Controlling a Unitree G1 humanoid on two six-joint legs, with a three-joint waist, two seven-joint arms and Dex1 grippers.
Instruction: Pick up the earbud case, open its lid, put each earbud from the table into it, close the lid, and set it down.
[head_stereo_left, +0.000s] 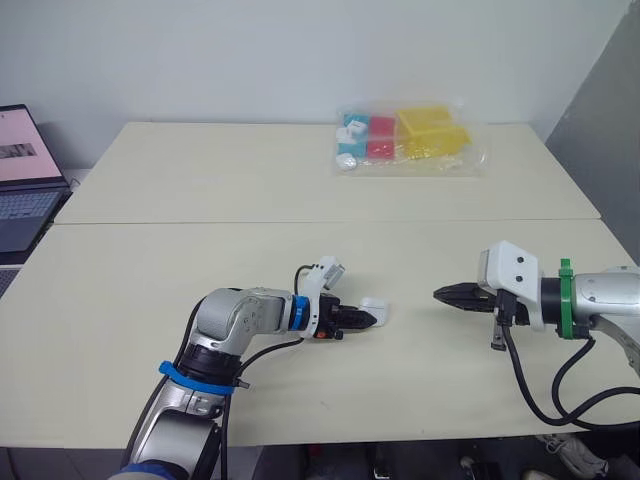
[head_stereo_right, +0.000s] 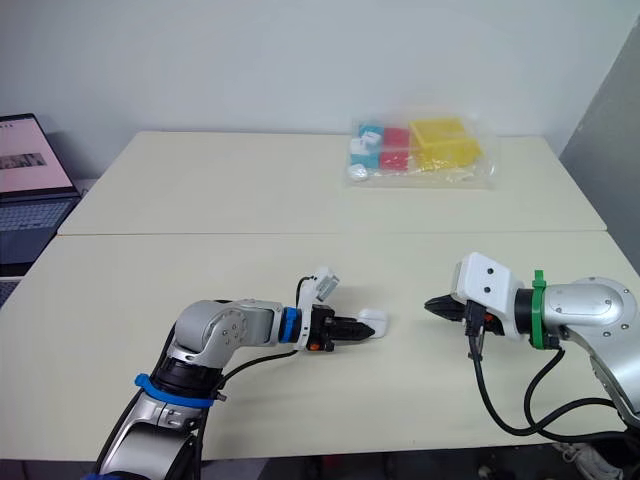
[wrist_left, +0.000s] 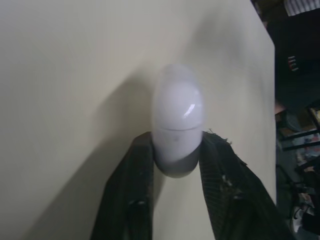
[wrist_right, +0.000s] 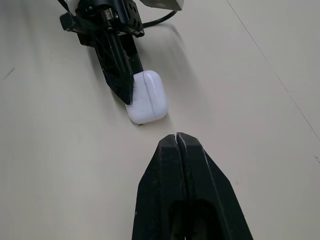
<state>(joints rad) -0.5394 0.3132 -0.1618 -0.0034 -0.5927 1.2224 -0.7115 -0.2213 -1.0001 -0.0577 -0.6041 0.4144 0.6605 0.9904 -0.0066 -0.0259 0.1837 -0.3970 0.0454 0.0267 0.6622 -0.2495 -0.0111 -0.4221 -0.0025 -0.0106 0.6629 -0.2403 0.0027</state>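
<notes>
Earbud case (head_stereo_left: 373, 309) is sitting low at the near middle of the counter (head_stereo_left: 250, 180), and I cannot tell whether it is resting on the surface or just off it. The left tool (head_stereo_left: 366, 320) is pinching it, with the two black fingers pressing on either side of the end away from the lid. The case is lying crosswise to those fingers, so its free rounded end is pointing to the far side of the counter. A seam is crossing the case just beside the fingertips. The right tool is hanging near, on the far side of a bare gap, aiming at the case with its fingers pressed together. Judging from this, the left arm is doing the carrying, and the right would need to spread its fingers before working the lid. Around the case the pale, flat counter is giving plenty of room. A clear bag of coloured blocks (head_stereo_left: 410, 138) is lying well apart at the far edge, and a laptop (head_stereo_left: 25, 180) is standing off to the left.
</notes>
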